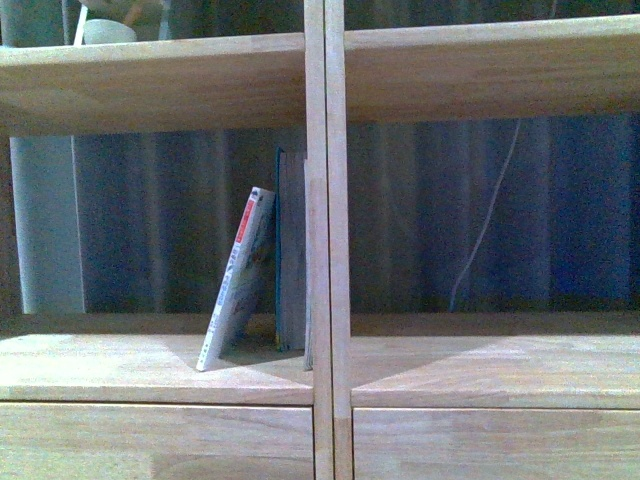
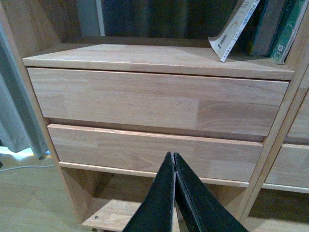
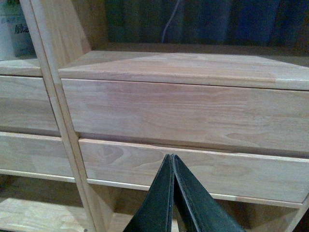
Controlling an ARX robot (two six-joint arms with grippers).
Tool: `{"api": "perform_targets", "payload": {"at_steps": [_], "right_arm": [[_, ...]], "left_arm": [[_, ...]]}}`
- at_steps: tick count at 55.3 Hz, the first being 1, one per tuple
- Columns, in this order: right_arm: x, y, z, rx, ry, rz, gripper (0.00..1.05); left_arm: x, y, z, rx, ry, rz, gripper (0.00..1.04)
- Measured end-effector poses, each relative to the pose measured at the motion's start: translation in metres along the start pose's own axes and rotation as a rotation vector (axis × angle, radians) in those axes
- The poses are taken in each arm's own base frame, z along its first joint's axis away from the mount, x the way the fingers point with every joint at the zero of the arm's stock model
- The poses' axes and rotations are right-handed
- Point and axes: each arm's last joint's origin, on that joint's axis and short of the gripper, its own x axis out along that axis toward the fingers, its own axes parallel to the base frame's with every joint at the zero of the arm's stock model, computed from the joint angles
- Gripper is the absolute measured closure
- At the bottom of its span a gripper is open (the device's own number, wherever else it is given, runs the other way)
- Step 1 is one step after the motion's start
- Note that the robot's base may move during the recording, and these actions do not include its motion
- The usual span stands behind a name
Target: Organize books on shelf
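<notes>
The light-wood shelf [image 1: 326, 250] fills the front view. In its left compartment a thin paperback [image 1: 237, 278] with a red-and-white spine leans rightward against a thicker teal book [image 1: 289, 250] that stands upright by the centre divider. Both show in the left wrist view, the paperback [image 2: 234, 31] and the teal book [image 2: 288, 29], above the drawers. My left gripper [image 2: 173, 155] is shut and empty, low in front of the left drawer fronts [image 2: 154, 101]. My right gripper [image 3: 171, 157] is shut and empty, low in front of the right drawer fronts [image 3: 193, 116]. Neither gripper shows in the front view.
The right compartment [image 1: 490, 360] holds no books; a white cable [image 1: 487, 220] hangs behind it. A pale bowl-like object [image 1: 108, 32] sits on the upper left shelf. A grey curtain [image 2: 14, 111] and wooden floor [image 2: 29, 198] lie left of the bookcase.
</notes>
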Motion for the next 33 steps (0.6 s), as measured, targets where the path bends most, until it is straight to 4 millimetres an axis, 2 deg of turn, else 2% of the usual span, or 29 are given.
{"api": "perform_targets", "payload": {"at_steps": [5,29,30,33], "right_arm": [[0.0000,0.0000,0.0000,0.000,0.000,0.000,1.02],[0.0000,0.0000,0.0000,0.000,0.000,0.000,1.02],[0.0000,0.0000,0.0000,0.000,0.000,0.000,1.01],[0.0000,0.0000,0.0000,0.000,0.000,0.000,0.90]], "left_arm": [[0.0004,-0.0001,-0.0079,0.000,0.009,-0.002,1.02],[0.0000,0.0000,-0.0075,0.000,0.003,-0.002,1.02],[0.0000,0.0000,-0.0075,0.000,0.003,-0.002,1.02],[0.0000,0.0000,-0.0075,0.000,0.003,-0.002,0.92]]}}
